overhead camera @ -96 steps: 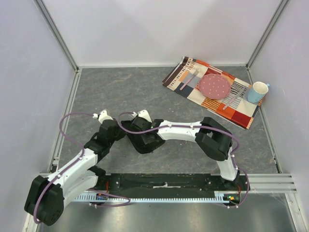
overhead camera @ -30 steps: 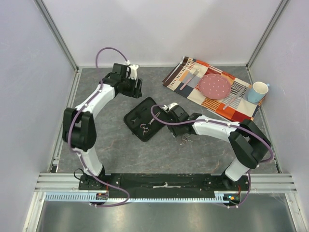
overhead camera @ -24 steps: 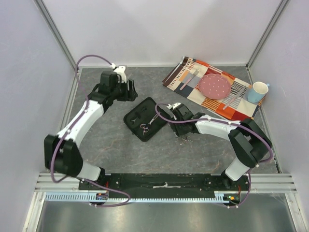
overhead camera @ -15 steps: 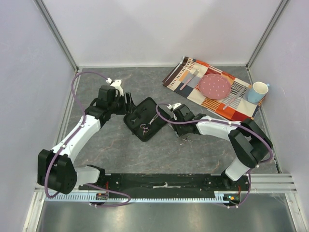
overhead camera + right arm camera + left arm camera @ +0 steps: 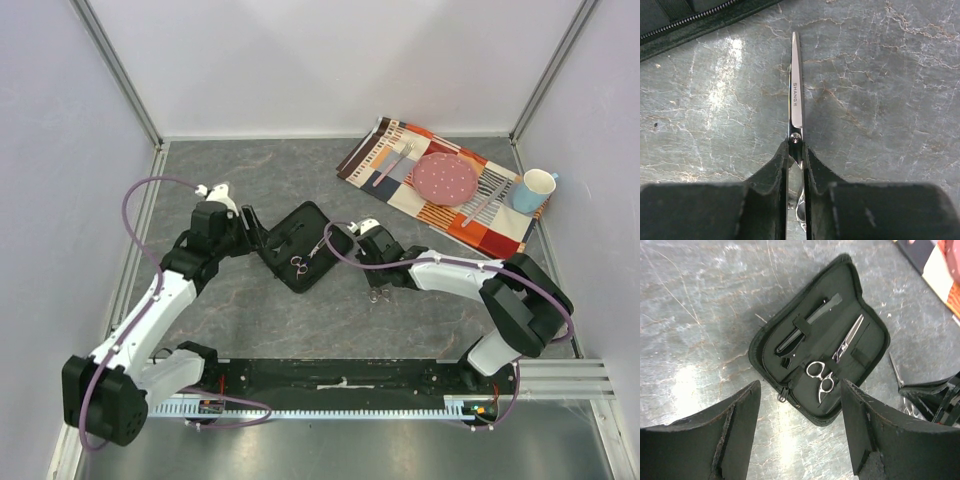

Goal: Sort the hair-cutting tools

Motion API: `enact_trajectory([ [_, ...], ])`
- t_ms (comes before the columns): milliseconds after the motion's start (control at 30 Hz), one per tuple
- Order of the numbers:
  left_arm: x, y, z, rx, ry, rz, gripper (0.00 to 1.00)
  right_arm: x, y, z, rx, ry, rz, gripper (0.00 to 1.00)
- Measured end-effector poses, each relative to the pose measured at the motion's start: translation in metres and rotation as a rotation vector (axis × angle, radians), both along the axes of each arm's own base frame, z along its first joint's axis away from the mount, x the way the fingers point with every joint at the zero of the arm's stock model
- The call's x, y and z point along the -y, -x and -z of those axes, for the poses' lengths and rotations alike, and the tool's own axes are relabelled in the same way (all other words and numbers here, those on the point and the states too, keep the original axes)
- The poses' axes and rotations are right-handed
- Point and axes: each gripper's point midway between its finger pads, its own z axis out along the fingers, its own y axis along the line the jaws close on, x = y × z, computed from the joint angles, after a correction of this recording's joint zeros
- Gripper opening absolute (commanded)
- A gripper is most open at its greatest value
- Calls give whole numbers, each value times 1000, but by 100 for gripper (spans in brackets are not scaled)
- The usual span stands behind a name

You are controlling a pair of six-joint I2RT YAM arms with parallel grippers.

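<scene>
My right hand pinches the loose scissors at the pivot; I'd lift straight, blades level, toward the case. My left hand hangs spread above it.

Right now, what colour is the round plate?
The plate is pink with small pale dots, clearest in the top external view.

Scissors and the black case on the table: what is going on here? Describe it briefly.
The open black case lies on the grey table, holding one pair of scissors and a black clip under its straps. The left hand hovers open above it. Beside the case, the right hand pinches a second pair of scissors at the pivot, blades lying on the table.
</scene>
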Motion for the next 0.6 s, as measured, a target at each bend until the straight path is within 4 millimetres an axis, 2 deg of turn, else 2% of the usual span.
enact_trajectory([
  [100,-6,3,-14,48,17,-38,71,-1,2,0,12,16,6,0],
  [233,-8,6,-13,49,32,-64,70,-1,3,0,21,29,20,0],
  [433,-11,23,27,-58,50,-101,70,4,4,-1,24,44,46,0],
  [600,-11,38,57,-130,76,-136,67,17,17,-3,-14,90,47,0],
])
